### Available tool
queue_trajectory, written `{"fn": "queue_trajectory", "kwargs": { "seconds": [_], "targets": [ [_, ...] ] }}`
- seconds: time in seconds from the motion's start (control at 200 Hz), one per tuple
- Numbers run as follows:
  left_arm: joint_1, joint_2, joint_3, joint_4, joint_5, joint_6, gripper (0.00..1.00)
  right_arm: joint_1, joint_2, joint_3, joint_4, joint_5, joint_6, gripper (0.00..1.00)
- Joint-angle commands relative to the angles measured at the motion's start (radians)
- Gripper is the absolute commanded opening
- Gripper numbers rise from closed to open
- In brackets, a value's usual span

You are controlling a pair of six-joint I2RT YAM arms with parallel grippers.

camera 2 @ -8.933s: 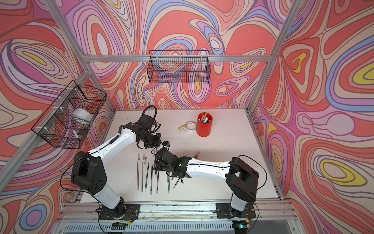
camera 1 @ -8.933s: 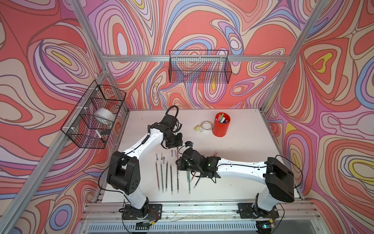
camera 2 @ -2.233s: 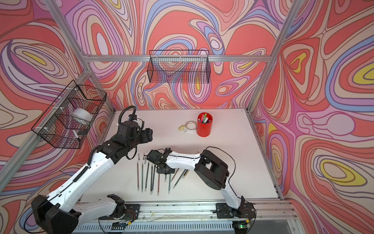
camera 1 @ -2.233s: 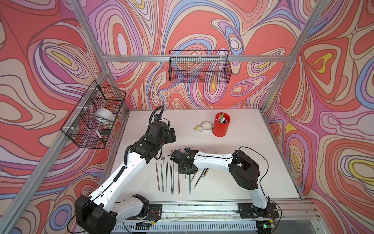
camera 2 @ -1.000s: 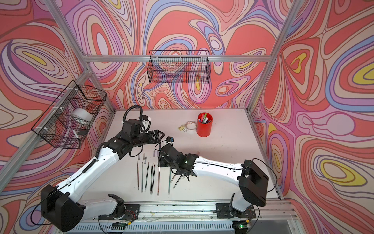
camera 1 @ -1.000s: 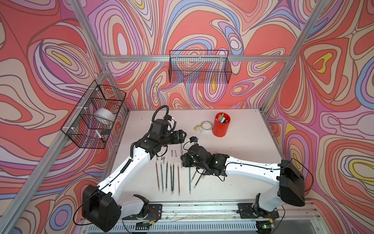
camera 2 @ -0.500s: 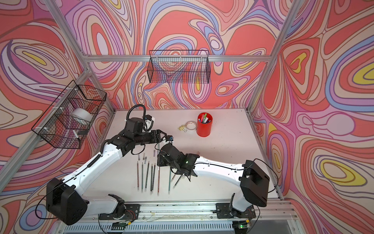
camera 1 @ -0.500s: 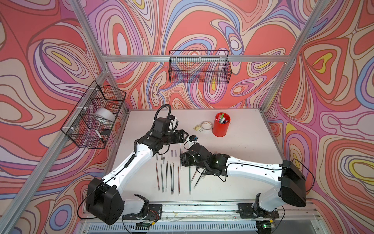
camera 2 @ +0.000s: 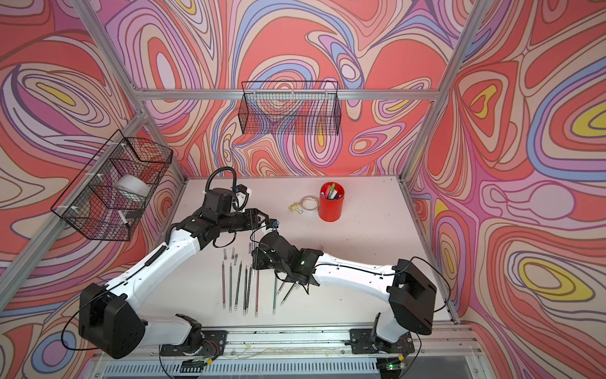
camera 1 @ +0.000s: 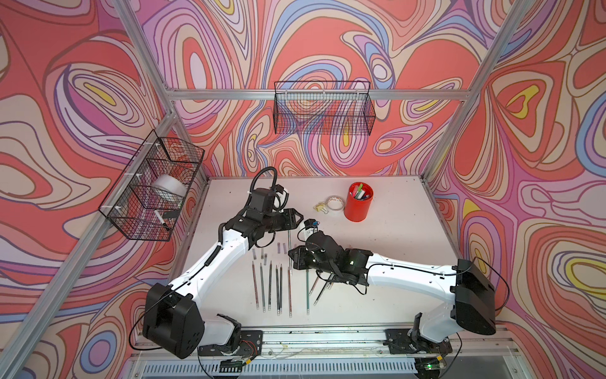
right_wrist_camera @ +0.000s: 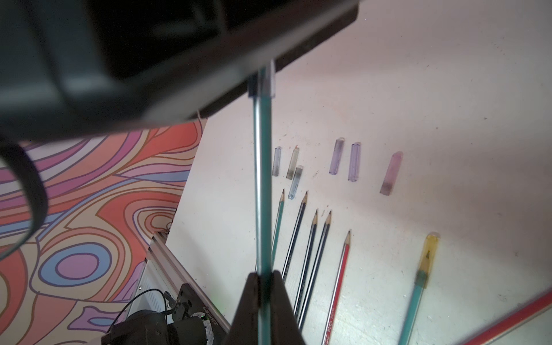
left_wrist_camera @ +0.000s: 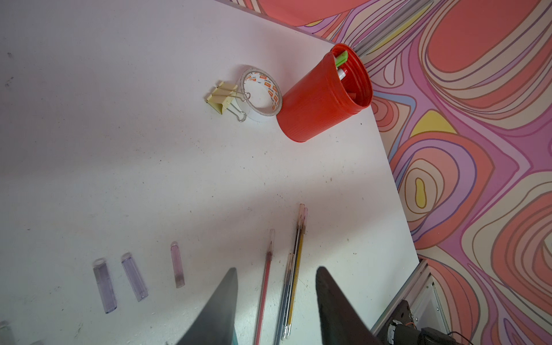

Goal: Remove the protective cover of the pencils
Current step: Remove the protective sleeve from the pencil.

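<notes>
My right gripper (right_wrist_camera: 263, 273) is shut on a green pencil (right_wrist_camera: 262, 179) and holds it upright above the table (camera 1: 393, 229). The pencil's clear protective cover (right_wrist_camera: 263, 85) reaches the dark body of my left gripper (camera 1: 296, 217), which hides its upper end. In the left wrist view the left gripper (left_wrist_camera: 276, 268) shows its fingers apart, with only table and capped pencils (left_wrist_camera: 294, 268) behind the gap. Several bare pencils (camera 1: 270, 285) lie in a row. Several loose covers (right_wrist_camera: 354, 161) lie beyond their tips. A green pencil with a yellowish cover (right_wrist_camera: 427, 257) lies apart.
A red cup (camera 1: 359, 206) of markers stands at the back, with a tape roll (camera 1: 334, 203) and a binder clip (camera 1: 319, 207) beside it. Wire baskets hang on the back wall (camera 1: 323, 108) and on the left wall (camera 1: 152, 187).
My left gripper has reached over to the raised pencil's capped tip and its jaws have widened. The right gripper keeps the green pencil held up in nearly the same place.
</notes>
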Motion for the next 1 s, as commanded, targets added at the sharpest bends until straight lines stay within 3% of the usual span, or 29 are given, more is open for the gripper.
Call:
{"fn": "queue_trajectory", "kwargs": {
  "seconds": [0.0,0.19,0.436,0.631,0.771,0.826,0.941,0.997],
  "targets": [
    [0.007,0.012,0.027,0.020,0.025,-0.004,0.38,0.006,0.017,0.029,0.008,0.000,-0.001,0.01],
    [0.008,0.033,0.049,-0.003,0.033,0.004,0.17,0.006,0.018,0.035,0.001,-0.004,0.001,0.01],
    [0.008,0.050,0.067,-0.023,0.030,0.006,0.05,0.006,0.015,0.039,0.001,0.004,0.005,0.02],
    [0.008,0.055,0.076,-0.036,0.025,0.007,0.01,0.006,0.019,0.054,-0.040,0.032,0.022,0.29],
    [0.008,0.057,0.078,-0.036,0.026,0.006,0.00,0.006,0.053,0.103,-0.103,0.042,0.041,0.37],
    [0.007,0.060,0.078,-0.038,0.026,0.005,0.00,0.006,0.065,0.118,-0.115,0.043,0.043,0.33],
    [0.008,0.064,0.079,-0.043,0.018,0.008,0.00,0.006,0.065,0.120,-0.117,0.046,0.048,0.03],
    [0.007,0.067,0.082,-0.049,0.012,0.010,0.00,0.007,0.059,0.113,-0.119,0.042,0.051,0.00]
  ]
}}
